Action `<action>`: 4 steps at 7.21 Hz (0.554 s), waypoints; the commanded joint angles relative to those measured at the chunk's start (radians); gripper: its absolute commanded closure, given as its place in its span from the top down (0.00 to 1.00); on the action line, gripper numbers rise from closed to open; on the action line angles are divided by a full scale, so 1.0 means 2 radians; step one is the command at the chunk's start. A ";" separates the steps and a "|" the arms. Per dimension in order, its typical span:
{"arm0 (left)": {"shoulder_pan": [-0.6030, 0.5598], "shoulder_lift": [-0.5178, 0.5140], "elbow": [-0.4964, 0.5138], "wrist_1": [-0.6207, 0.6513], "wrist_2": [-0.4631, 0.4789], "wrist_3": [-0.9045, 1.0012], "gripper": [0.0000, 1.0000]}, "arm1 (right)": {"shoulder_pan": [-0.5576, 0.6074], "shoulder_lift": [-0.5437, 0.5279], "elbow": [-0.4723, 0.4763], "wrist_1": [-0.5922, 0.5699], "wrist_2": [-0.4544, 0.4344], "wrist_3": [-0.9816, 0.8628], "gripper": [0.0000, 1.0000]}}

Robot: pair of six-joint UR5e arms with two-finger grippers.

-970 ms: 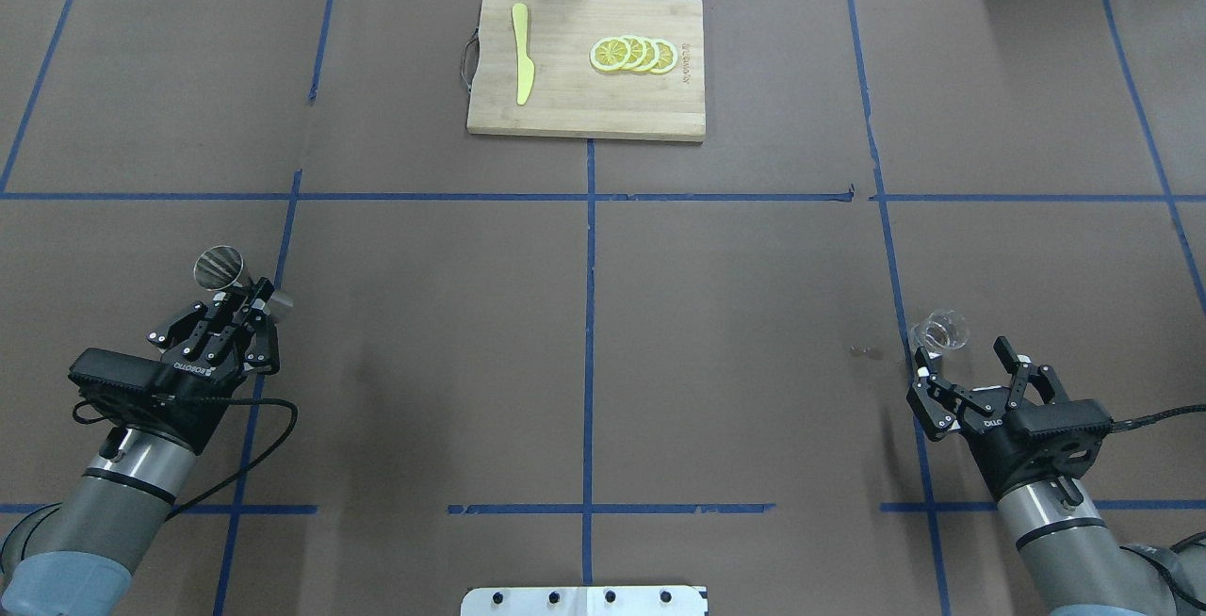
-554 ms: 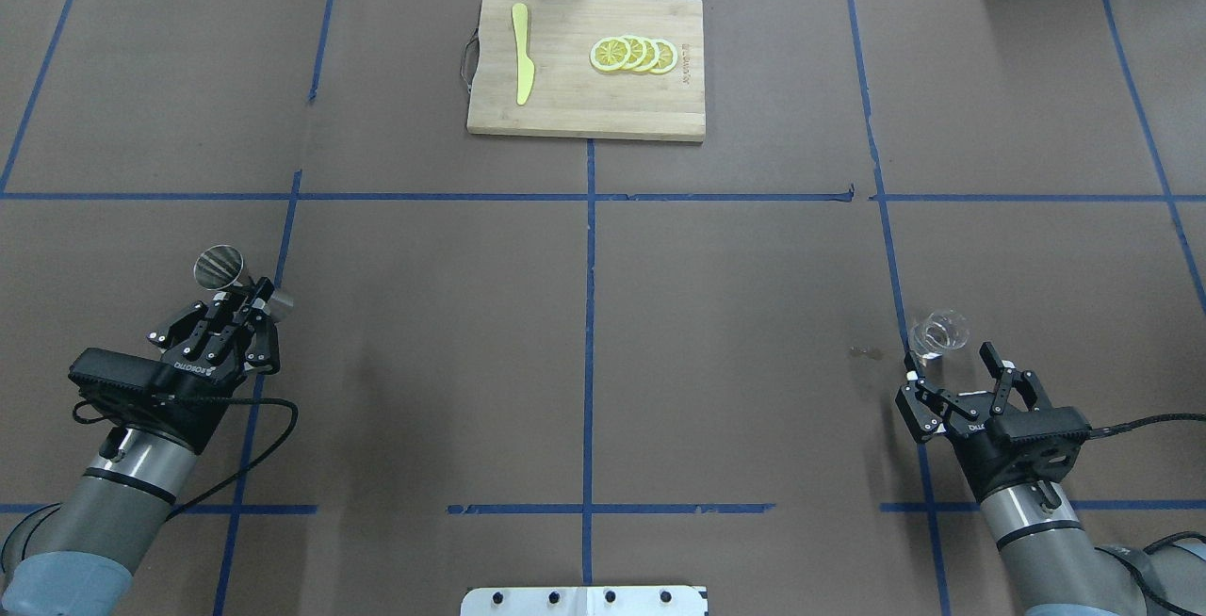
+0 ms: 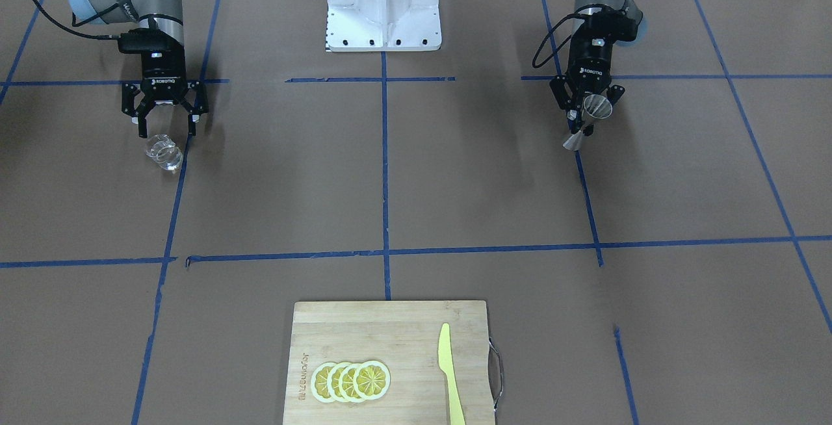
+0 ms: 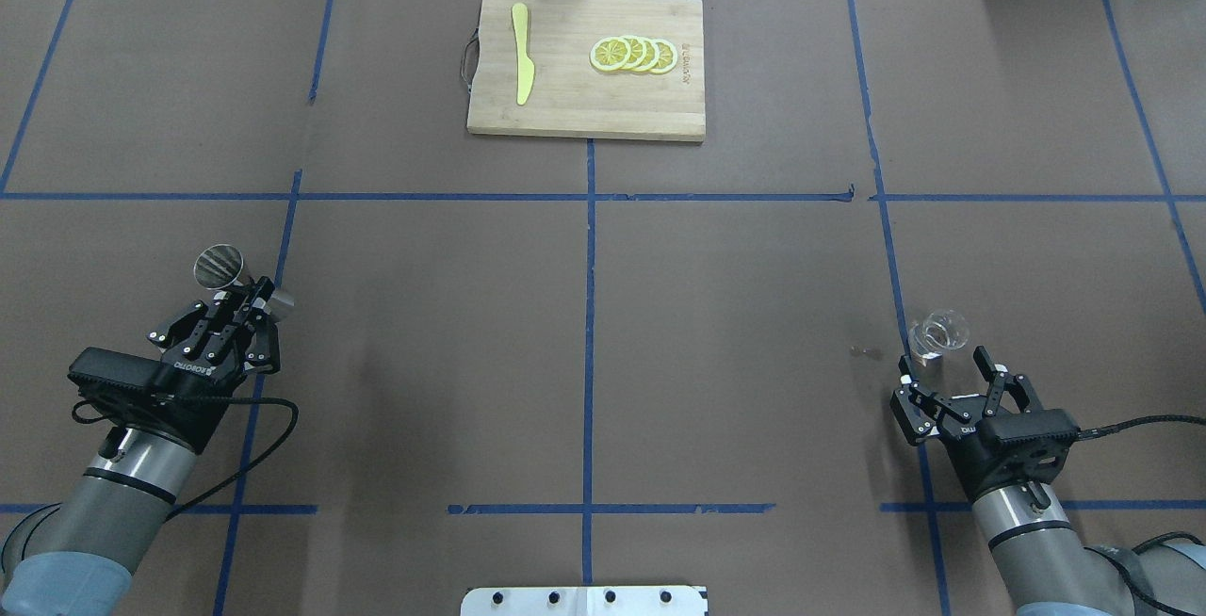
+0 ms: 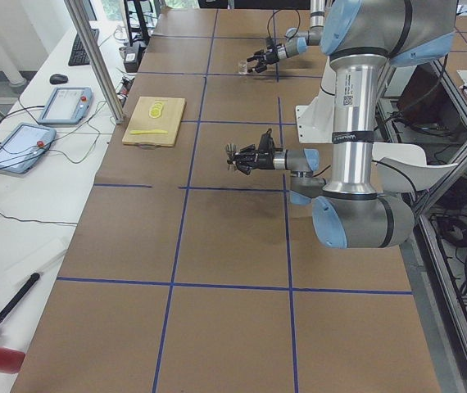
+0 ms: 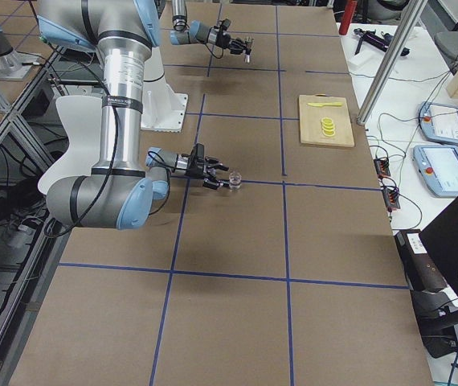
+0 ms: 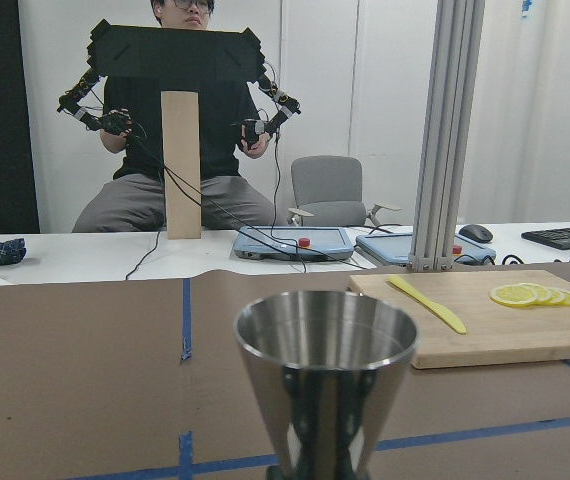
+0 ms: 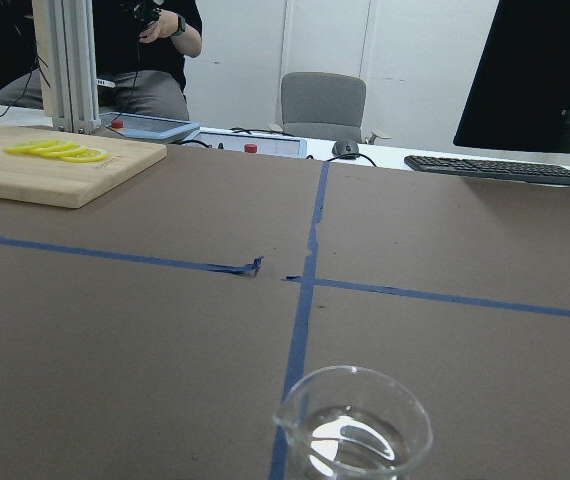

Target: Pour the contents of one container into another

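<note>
The small clear glass cup (image 4: 938,333) stands upright on the brown table at the right, with a little clear liquid in it; the right wrist view shows its rim and spout (image 8: 355,432) close below the camera. My right gripper (image 4: 942,368) is open just behind the cup, fingers apart and not touching it (image 3: 166,131). The metal jigger (image 4: 220,267) is held at its narrow waist by my left gripper (image 4: 250,302), shut on it. In the front-facing view the jigger (image 3: 593,110) leans. Its open cone (image 7: 325,350) fills the left wrist view.
A wooden cutting board (image 4: 584,117) lies at the far middle with lemon slices (image 4: 633,55) and a yellow knife (image 4: 521,53). The white base plate (image 3: 383,6) sits between the arms. A seated person (image 7: 180,120) is beyond the table's far edge.
My right gripper has moved down a little toward the table, staying open behind the glass cup. The left arm and jigger have not moved.
</note>
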 commanded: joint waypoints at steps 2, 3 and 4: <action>0.000 0.000 0.000 0.000 0.000 0.000 0.00 | 0.007 0.010 -0.005 0.000 0.017 0.001 0.94; 0.000 0.000 0.000 0.000 0.000 0.000 0.00 | 0.012 0.010 -0.005 0.000 0.022 0.001 0.94; 0.000 0.000 0.000 0.000 0.000 0.000 0.00 | 0.017 0.010 -0.006 0.000 0.024 0.001 0.94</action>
